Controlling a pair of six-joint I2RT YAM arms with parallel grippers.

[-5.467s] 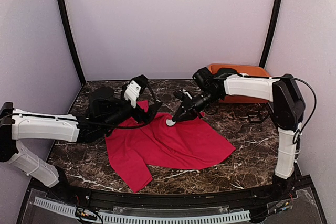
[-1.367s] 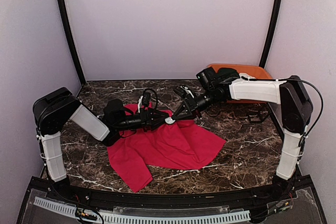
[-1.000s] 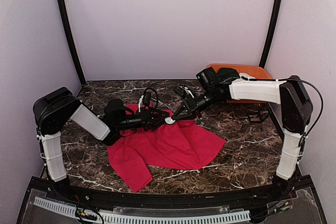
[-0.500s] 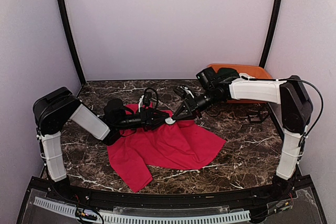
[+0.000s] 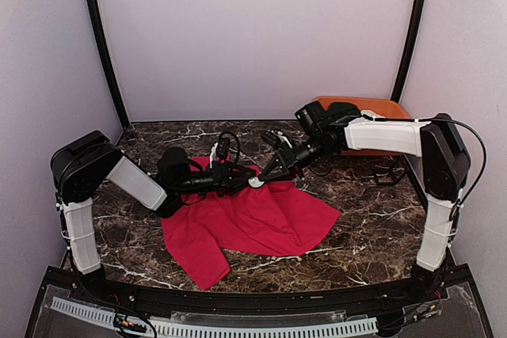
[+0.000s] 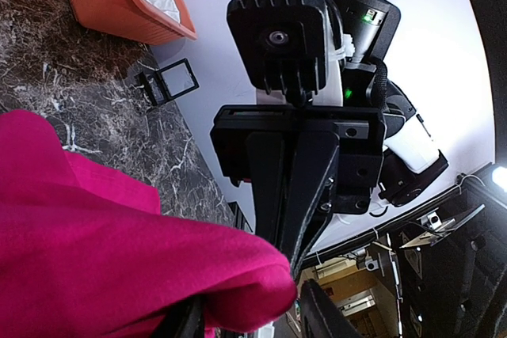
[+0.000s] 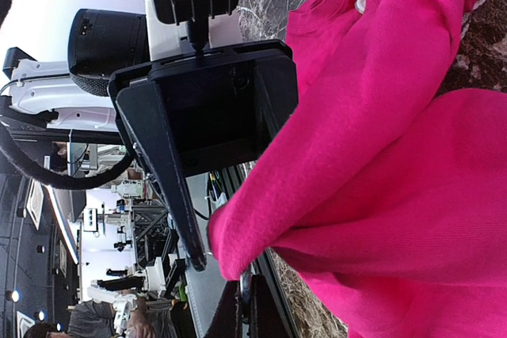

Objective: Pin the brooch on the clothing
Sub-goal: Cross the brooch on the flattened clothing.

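**Grippers meet nose to nose at the shirt's far edge**

The left arm (image 5: pixel 135 184) reaches low over the shirt's (image 5: pixel 261 223) left part; the left gripper (image 5: pixel 238 179) is closing on a raised fold of it; the right arm (image 5: pixel 384 134) stretches in from beyond the shirt's right, wrist angled down; the right gripper (image 5: pixel 268 176) has its fingers closed on the brooch (image 5: pixel 255 183).

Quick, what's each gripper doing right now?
Left gripper: closing on a raised fold of the red T-shirt.
Right gripper: closed, apparently on the white brooch.

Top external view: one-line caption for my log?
Left gripper and right gripper meet at a white brooch, far edge of the red T-shirt.
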